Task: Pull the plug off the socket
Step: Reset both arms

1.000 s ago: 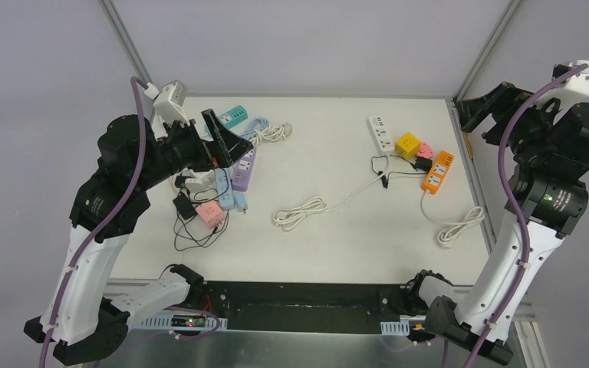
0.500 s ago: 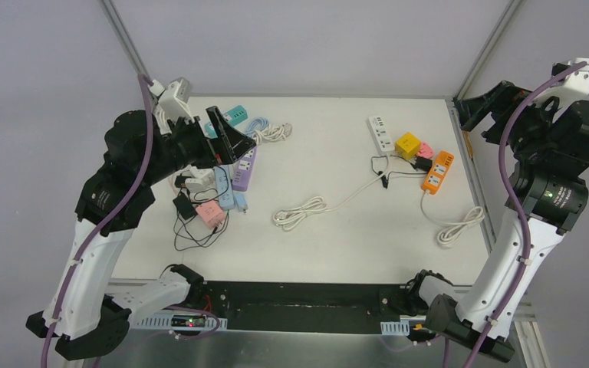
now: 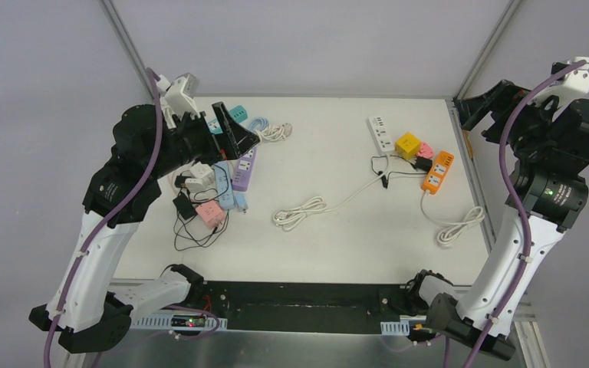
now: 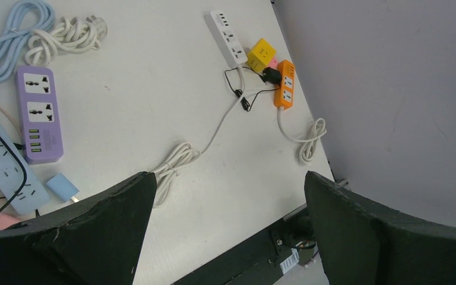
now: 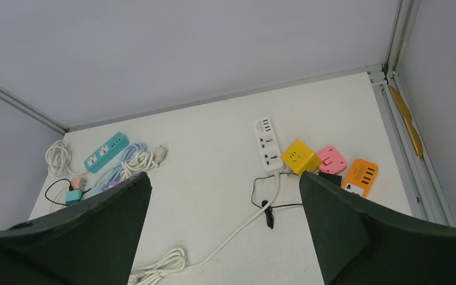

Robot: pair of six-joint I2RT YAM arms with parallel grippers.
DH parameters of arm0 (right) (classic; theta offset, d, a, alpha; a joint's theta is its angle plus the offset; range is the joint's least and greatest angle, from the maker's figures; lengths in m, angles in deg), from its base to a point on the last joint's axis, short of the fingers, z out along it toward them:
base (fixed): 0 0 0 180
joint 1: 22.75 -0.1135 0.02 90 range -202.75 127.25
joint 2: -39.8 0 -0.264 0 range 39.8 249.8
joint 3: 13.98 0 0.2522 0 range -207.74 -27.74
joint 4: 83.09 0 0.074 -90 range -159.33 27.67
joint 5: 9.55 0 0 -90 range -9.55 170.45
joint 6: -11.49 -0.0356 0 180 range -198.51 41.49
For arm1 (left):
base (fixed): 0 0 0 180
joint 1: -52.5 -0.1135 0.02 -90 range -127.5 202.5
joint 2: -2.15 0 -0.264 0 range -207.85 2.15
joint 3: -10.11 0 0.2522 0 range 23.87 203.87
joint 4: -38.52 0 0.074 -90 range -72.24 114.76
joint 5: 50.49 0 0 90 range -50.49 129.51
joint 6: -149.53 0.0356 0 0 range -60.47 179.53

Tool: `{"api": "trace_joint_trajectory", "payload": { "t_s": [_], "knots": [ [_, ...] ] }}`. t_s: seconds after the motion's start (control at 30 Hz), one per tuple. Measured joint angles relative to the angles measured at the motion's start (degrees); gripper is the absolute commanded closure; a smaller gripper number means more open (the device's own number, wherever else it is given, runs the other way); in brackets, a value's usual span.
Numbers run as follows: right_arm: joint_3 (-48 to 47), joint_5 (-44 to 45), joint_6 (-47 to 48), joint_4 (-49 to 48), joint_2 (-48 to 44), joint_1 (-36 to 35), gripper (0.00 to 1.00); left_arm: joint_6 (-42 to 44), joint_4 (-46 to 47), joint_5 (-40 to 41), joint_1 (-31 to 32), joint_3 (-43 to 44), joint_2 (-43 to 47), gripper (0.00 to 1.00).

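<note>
Plug [image 3: 423, 163], blocky black, sits beside oblong orange socket [image 3: 438, 172]; left hand [image 4: 225, 176], right hand [image 5: 224, 176] gape wide.

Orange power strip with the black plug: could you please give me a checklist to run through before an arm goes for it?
1. Black plug seated in the orange power strip: not ok, it lies beside it.
2. Left hand open and empty: ok.
3. Right hand open and empty: ok.
4. Right hand positioned at the plug: not ok, it hangs high, well apart from it.
5. Something holding the orange power strip down: not ok, nothing touches it.
</note>
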Motion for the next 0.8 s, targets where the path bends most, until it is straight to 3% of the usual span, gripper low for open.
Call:
{"api": "trace_joint_trajectory", "payload": {
  "t_s": [0.8],
  "knots": [
    [0.0,0.0,0.02,0.0,0.31,0.04,0.0,1.14,0.83,-0.02,0.0,0.0,-1.11,0.01]
  ]
}}
